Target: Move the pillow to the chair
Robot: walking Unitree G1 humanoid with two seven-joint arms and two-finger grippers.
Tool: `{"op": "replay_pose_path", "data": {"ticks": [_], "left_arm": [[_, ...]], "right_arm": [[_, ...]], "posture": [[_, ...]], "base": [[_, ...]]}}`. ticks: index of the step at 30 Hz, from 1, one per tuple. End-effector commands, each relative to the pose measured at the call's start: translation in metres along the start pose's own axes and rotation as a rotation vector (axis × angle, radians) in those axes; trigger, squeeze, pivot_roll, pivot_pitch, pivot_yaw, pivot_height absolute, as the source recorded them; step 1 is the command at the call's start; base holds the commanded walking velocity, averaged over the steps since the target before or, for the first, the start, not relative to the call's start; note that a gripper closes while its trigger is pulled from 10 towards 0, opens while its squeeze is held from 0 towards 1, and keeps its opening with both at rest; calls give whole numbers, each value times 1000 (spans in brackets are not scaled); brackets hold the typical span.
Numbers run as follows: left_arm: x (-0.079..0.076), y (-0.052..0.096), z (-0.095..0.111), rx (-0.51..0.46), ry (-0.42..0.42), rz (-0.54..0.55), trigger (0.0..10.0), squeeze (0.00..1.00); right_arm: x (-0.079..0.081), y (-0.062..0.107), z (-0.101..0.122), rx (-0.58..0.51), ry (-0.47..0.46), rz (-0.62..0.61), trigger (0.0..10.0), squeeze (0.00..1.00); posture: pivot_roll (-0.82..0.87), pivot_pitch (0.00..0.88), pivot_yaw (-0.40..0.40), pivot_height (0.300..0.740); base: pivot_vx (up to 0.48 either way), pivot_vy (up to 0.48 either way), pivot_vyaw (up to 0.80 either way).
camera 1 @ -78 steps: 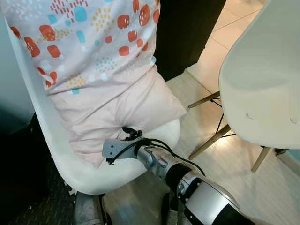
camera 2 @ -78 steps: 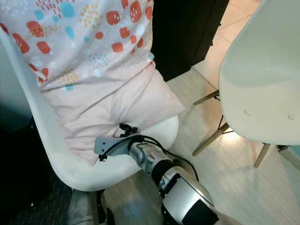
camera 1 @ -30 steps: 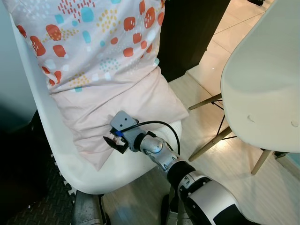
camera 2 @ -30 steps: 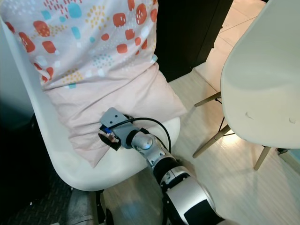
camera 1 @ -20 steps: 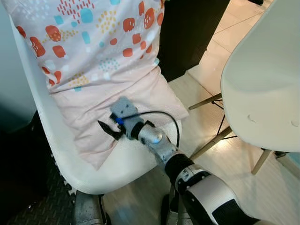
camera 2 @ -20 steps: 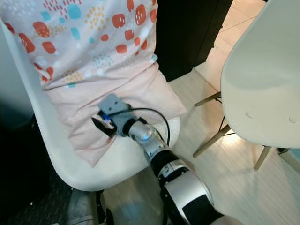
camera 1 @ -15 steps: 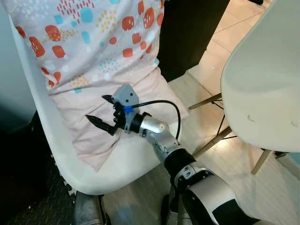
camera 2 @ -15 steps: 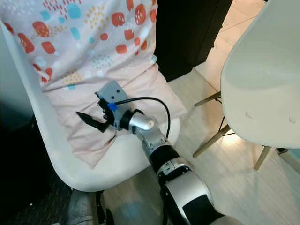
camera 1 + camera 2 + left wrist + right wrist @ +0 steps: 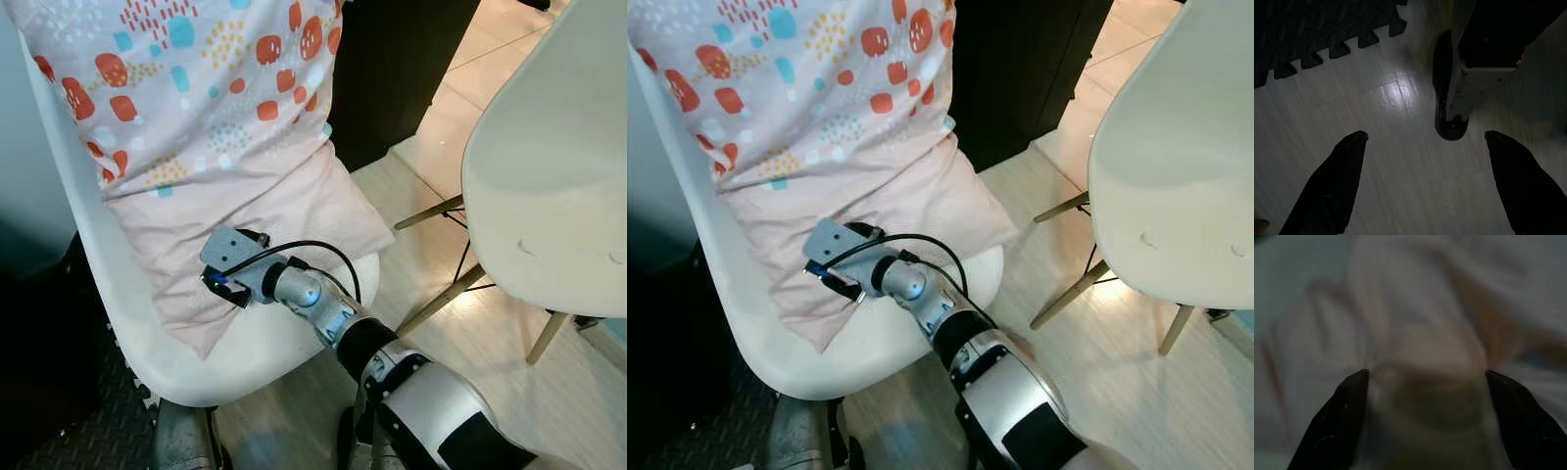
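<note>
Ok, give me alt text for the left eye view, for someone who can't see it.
The robot's right gripper presses down into the pink lower part of a pillow with orange and blue dabs, which leans in a white shell chair. A second white chair stands to the right on pale floor.

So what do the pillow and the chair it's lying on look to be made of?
Pillow: soft woven fabric, likely cotton, matte; it creases and sags, with a dotted print above a plain pink band. Chair: smooth moulded shell, probably plastic, off-white with a slight sheen. The right pincer is open against the pink cloth.
</note>
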State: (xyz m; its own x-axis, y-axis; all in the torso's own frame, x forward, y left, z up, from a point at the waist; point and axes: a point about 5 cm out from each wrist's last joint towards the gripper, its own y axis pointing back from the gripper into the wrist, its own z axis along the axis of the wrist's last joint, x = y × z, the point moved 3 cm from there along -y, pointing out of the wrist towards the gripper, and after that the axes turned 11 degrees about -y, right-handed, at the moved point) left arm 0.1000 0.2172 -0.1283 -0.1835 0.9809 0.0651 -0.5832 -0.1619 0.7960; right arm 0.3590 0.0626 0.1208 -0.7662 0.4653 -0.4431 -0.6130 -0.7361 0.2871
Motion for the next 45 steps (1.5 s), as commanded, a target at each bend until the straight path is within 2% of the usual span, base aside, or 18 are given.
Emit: {"op": "replay_pose_path", "data": {"ticks": [1, 4, 8, 9, 10, 11, 12, 21, 29, 30, 31, 33, 34, 35, 39, 40, 41, 45], "left_arm": [[-3, 7, -18, 51, -3, -10, 10000, 0], [-3, 7, -18, 49, 0, -8, 10000, 0], [-3, 7, -18, 48, 2, -6, 10000, 0], [-3, 7, -18, 48, 3, -5, 10000, 0], [-3, 7, -18, 48, 5, -5, 10000, 0], [-3, 7, -18, 48, 5, -5, 10000, 0], [-3, 7, -18, 48, 6, -5, 10000, 0], [-5, 6, -15, 38, 6, -10, 10000, 0], [-1, 4, -9, 19, 15, 5, 10000, 0], [5, 0, 2, -21, 40, 29, 10000, 0], [5, 0, 2, -21, 40, 29, 10000, 0], [10, -3, 14, -66, 61, 50, 10000, 0], [10, -3, 14, -66, 61, 50, 10000, 0], [12, -4, 19, -85, 67, 57, 10000, 0], [18, -8, 37, -147, 76, 72, 10000, 0], [18, -8, 37, -147, 76, 72, 10000, 0], [19, -9, 43, -162, 78, 74, 10000, 0], [16, -12, 50, -177, 78, 67, 10000, 0]], "right_arm": [[29, -5, -13, 86, -14, 70, 10000, 0], [33, -3, -29, 165, 3, 76, 10000, 0], [30, -2, -33, 184, 18, 43, 10000, 0], [29, -2, -33, 184, 13, 38, 7804, 0], [28, -1, -33, 184, 11, 31, 4549, 0], [28, -1, -33, 184, 11, 31, 4549, 0], [26, -1, -33, 182, 11, 24, 0, 0], [16, -1, -29, 163, 13, -23, 0, 0], [23, 0, -32, 149, 54, 29, 0, 0], [33, 3, -32, 112, -36, 121, 0, 0], [33, 3, -32, 112, -36, 121, 0, 0], [44, 7, -33, 78, -162, 240, 0, 0], [44, 7, -33, 78, -162, 240, 0, 0], [50, 10, -35, 72, -209, 300, 0, 0], [59, 25, -49, 77, -236, 479, 0, 0], [59, 25, -49, 77, -236, 479, 0, 0], [60, 33, -53, 73, -250, 553, 0, 0], [53, 48, -55, 36, -305, 679, 0, 0]], "posture": [[151, 298, -80, 531], [150, 297, -85, 531], [142, 294, -85, 531], [145, 293, -84, 531], [144, 295, -84, 531], [144, 295, -84, 531], [141, 299, -79, 531], [136, 314, -86, 531], [126, 292, -78, 531], [125, 284, -82, 531], [125, 284, -82, 531], [123, 281, -86, 531], [123, 281, -86, 531], [122, 279, -87, 531], [113, 272, -87, 531], [113, 272, -87, 531], [112, 272, -88, 531], [105, 263, -83, 531]], "base": [[0, 0, 0], [0, 0, 0], [0, 0, 0], [0, 0, 0], [0, 0, 0], [0, 0, 0], [0, 0, 0], [0, 0, 0], [0, 0, 0], [0, 0, 0], [0, 0, 0], [0, 0, 0], [0, 0, 0], [0, 0, 0], [0, 0, 0], [0, 0, 0], [0, 0, 0], [0, 0, 0]]}}
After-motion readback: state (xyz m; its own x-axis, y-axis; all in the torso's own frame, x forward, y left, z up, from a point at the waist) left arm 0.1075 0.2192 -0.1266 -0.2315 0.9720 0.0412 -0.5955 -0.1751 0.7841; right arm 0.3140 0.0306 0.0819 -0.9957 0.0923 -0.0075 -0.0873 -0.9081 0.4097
